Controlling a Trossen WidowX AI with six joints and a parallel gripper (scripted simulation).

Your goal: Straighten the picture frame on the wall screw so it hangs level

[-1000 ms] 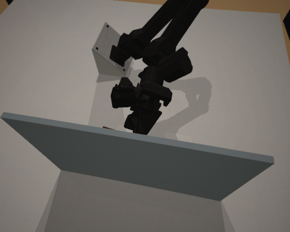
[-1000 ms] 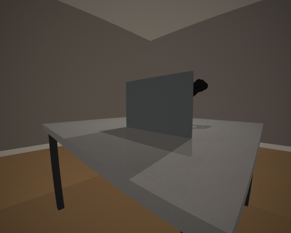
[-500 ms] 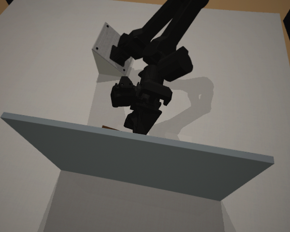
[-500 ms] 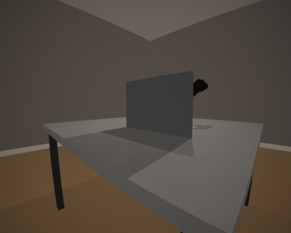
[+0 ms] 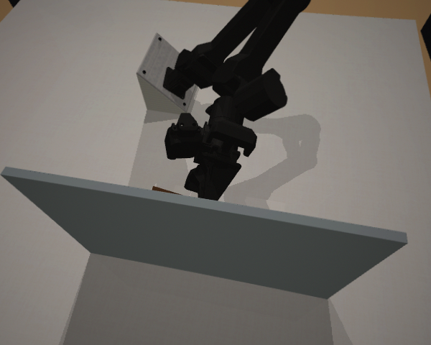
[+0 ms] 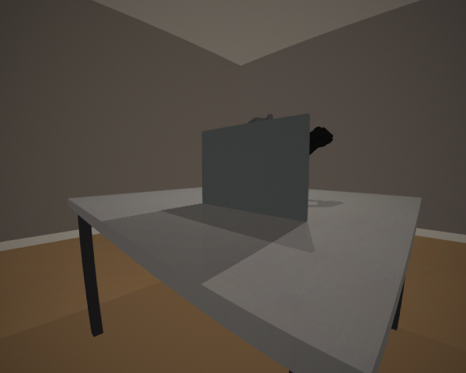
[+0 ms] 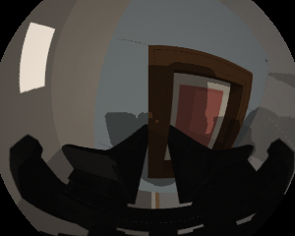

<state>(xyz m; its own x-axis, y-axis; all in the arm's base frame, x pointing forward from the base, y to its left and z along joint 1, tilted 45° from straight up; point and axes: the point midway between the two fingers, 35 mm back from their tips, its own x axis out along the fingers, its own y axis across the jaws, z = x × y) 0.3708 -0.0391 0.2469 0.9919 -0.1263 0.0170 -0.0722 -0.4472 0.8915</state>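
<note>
1. Brown, wood-like moulding forms the picture frame (image 5: 166,190) (image 7: 200,55), which is against the upright blue-grey panel (image 5: 208,237) (image 6: 255,169) (image 7: 192,25), directly ahead of the gripper (image 5: 208,198) (image 7: 157,128); in the wrist view most of it extends to the right of the fingertips.
2. Handling, as judged: light and stiff, with smooth faces that may slip under a loose pinch. The pale-bordered red picture (image 7: 201,105) looks the more delicate part and should take no pressure.
3. Recommended hold: the side moulding, pinched squarely, leaving the picture untouched.
4. Gripper condition: closed on the frame's side moulding, the fingers a small gap apart with the wood between them. Exact contact points cannot be verified.
5. Screw and notched strip: hidden from inspection. Remaining tilt cannot be certified from this oblique wrist view.
6. Risk, as judged: excess lift could unhook the frame.
</note>
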